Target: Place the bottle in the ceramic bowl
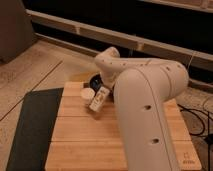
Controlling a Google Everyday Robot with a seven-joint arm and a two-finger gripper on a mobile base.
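Note:
The cream-white bottle (98, 102) hangs tilted, its upper end at my gripper (105, 91), which is shut on it under the big white arm. The bottle sits just right of a wider cream cup (87, 94) on the wooden board (75, 137). The dark glossy ceramic bowl (95, 80) lies just behind the cup and bottle at the board's far edge, partly hidden by the arm. The arm covers most of the gripper.
A dark mat (35, 125) lies on the floor left of the board. The white arm (145, 105) fills the right half of the board. Black cables (199, 117) run on the floor at the right, and a dark shelf wall stands behind.

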